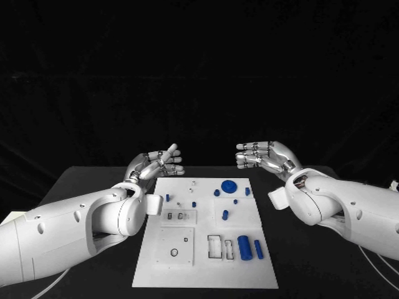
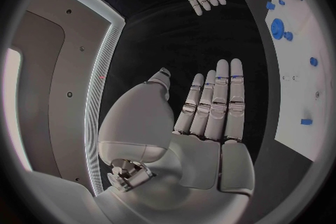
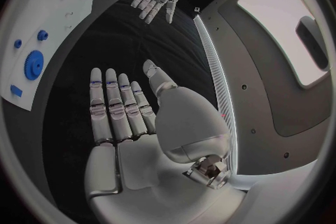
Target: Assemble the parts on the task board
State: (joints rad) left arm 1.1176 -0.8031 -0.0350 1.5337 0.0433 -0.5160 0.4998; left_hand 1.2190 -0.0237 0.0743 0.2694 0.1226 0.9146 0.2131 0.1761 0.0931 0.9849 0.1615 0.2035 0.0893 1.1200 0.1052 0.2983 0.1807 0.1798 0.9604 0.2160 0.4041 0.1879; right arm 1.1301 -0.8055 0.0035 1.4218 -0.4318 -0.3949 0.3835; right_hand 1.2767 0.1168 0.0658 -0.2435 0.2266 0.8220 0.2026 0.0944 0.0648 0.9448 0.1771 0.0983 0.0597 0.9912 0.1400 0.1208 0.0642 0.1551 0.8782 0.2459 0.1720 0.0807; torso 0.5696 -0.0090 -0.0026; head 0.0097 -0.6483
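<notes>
Dim, black surroundings — bright board, wrist views fisheye-bent.

One white task board, about nine small blue parts, and two hands.

Both robot hands hover with fingers apart beyond the far edge of the task board, the left robot hand at 11 o'clock and the right robot hand at 1 o'clock, a bare strip of table between them; small blue parts dot the board.
</notes>
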